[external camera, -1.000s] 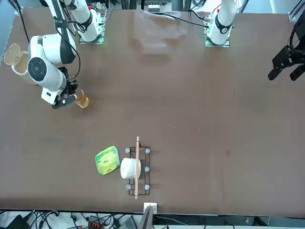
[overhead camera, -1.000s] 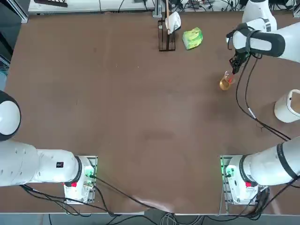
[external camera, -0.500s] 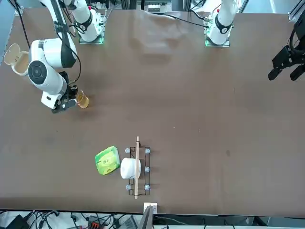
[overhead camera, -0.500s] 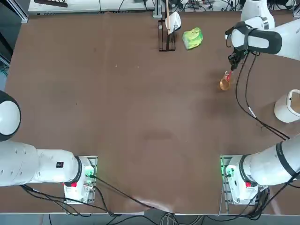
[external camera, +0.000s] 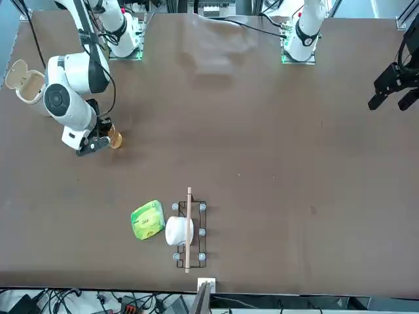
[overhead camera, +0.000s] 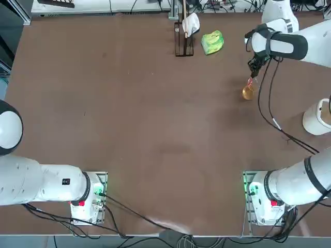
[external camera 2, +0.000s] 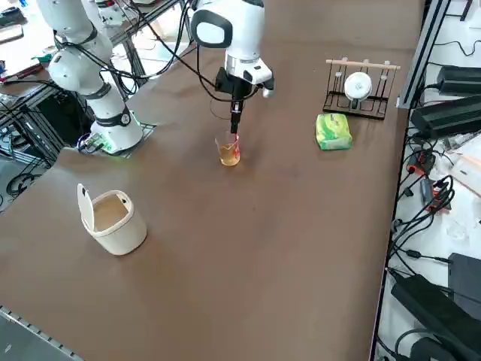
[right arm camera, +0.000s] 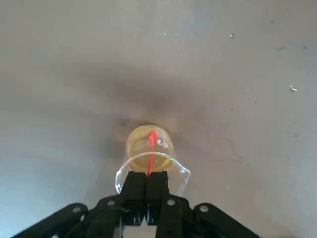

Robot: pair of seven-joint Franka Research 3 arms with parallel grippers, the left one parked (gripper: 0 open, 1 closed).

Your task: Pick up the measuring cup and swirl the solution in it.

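Gripping a thin red stirrer in the measuring cup (external camera 2: 230, 150) with its fingers pinched together, my right gripper (external camera 2: 235, 129) has drifted a little toward the far side of the table (overhead camera: 155, 129) over the past second, while the cup and its orange solution (right arm camera: 147, 144) stay in place. I judge the swirl under way or about to start. The cup stands in the far right quarter of the table, seemingly still on the surface. Open brown tabletop lies all around it; the green packet (overhead camera: 212, 42) and wire rack (overhead camera: 183, 36) sit well apart toward the far edge, the white lidded cup (external camera 2: 113, 218) well apart near the right edge.
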